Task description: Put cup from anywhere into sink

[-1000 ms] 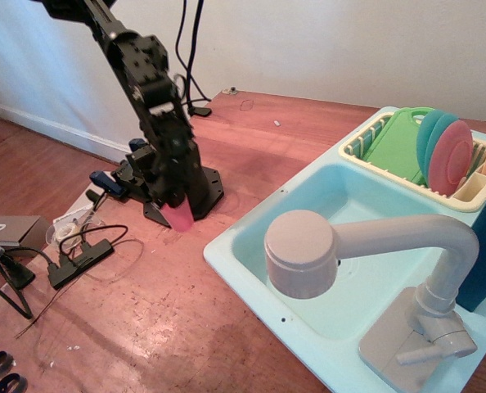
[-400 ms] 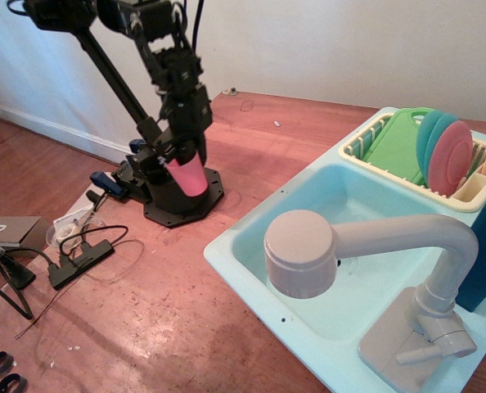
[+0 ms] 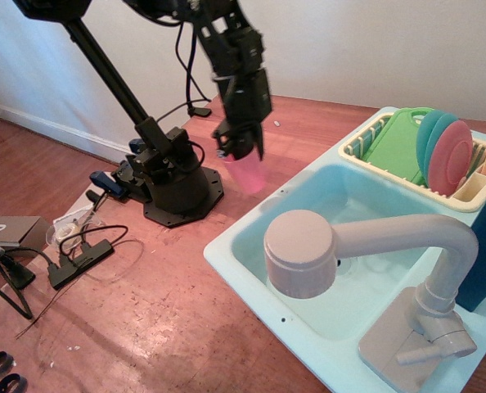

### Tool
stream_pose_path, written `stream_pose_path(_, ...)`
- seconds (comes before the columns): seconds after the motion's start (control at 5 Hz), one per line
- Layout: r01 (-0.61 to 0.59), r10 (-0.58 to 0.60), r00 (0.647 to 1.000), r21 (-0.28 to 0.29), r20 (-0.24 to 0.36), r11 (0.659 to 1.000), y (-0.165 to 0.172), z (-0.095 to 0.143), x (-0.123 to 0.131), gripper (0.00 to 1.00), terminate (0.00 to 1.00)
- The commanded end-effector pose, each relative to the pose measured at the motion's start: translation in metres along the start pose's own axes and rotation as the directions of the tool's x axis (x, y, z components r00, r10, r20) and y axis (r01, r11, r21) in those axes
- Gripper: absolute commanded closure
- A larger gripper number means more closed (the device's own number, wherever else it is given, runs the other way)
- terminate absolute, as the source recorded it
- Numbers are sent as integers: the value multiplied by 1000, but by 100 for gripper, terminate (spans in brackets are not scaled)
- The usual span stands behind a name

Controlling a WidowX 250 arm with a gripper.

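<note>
gripper [image 3: 241,151] pointing down, clamped on pink cup [image 3: 248,173], raised just left of sink [image 3: 251,254]

The sink [image 3: 251,264] basin lies open along its left and far sides, while the grey-beige faucet [image 3: 341,250] arches over its near middle, its round head hanging above the water-blue floor. A cream dish rack [image 3: 460,195] packed with plates [image 3: 447,151] and a green board [image 3: 400,141] blocks the far right corner. Cables [image 3: 83,250] clutter the desk [image 3: 161,311] at left.
</note>
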State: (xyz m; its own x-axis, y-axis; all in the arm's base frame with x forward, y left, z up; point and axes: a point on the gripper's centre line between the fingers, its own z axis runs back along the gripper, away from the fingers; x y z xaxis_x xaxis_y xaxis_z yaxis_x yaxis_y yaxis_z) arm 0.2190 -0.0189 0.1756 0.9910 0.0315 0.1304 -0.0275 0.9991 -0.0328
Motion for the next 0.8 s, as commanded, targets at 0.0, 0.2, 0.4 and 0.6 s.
stream_pose_path(0.0,43,-43,999,-9,21,999,13,4,44,100,0)
stream_pose_path(0.2,71,-71,997,-29,6,997,20,-8,77,100,0)
stream_pose_path(0.4,78,-84,991,-58,-108,995,20,-19,92,100,0)
stream_pose_path(0.6,63,-74,986,-76,-148,995,16,-33,69,100,0)
